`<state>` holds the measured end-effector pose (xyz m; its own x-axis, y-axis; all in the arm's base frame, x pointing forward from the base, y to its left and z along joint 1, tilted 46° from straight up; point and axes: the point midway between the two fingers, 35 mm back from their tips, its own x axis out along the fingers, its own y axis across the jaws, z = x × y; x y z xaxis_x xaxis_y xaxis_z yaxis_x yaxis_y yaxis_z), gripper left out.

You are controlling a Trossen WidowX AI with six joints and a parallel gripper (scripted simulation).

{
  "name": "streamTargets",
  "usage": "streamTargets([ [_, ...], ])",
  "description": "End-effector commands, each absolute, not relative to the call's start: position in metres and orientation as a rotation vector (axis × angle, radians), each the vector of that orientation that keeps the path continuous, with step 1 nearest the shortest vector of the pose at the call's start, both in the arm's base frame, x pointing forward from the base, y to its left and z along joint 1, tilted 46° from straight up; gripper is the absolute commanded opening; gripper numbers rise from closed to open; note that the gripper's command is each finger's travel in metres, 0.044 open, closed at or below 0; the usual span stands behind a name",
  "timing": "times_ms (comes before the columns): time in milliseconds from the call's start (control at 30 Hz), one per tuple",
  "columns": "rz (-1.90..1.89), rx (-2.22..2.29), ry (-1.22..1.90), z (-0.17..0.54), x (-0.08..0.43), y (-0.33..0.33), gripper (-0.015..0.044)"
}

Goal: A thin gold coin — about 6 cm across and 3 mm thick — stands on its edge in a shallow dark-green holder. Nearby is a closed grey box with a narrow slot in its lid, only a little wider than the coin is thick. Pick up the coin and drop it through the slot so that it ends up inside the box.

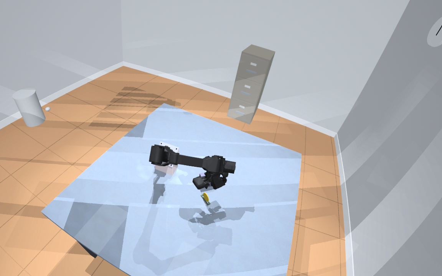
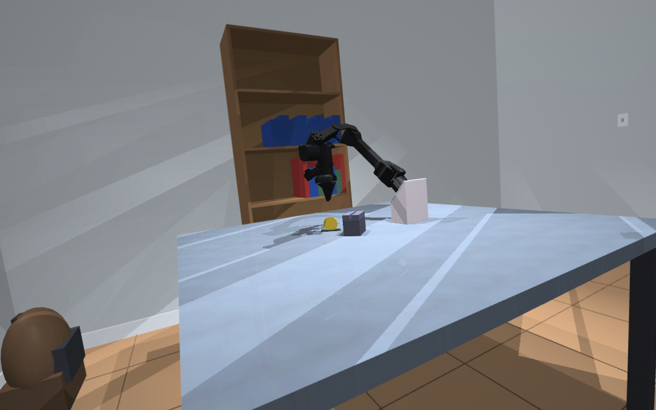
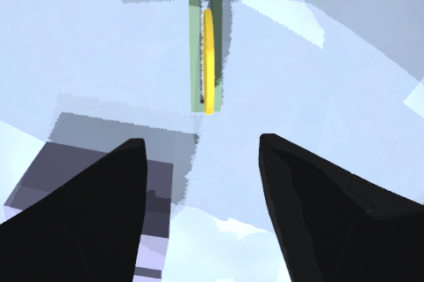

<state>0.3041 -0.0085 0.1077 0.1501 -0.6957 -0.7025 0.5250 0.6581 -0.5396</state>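
The gripper (image 2: 328,196) hangs above the desk (image 2: 422,285), pointing straight down, over the gap between the box (image 2: 353,223) and the coin (image 2: 329,222). Its fingers stand partly open, with nothing between them.

The coin stands on edge in its green holder (image 3: 194,58), just beside the box and not touching it. From the wrist view I see it edge-on, a thin yellow line running away from the fingers and roughly centred between them, so the gap looks squared to the coin's faces. The coin lies ahead of the fingertips, though, not under them.

The risks as I judge them: the arm must shift forward before it drops, or the tips land short of the coin. The box sits close on one side, partly under the left finger (image 3: 77,229) in the wrist view, so a descent from here could clip its lid. A fingertip catching the holder's rim could drag the holder and tip the coin flat, where so thin a disc would be hard to lift. A slightly skewed pinch could also tilt the coin, spoiling its line-up with the narrow slot.
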Motion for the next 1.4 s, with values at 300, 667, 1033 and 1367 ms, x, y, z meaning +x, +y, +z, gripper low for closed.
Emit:
streamTargets([
  [300, -0.897, -0.182, 1.112, 0.077, 0.309, -0.047, 0.0161],
  [667, -0.896, -0.181, 1.113, 0.068, 0.313, -0.056, 0.0161],
  [1033, -0.896, -0.180, 1.113, 0.056, 0.316, -0.068, 0.0161],
  [1367, -0.896, -0.182, 1.112, 0.045, 0.317, -0.080, 0.0161],
])
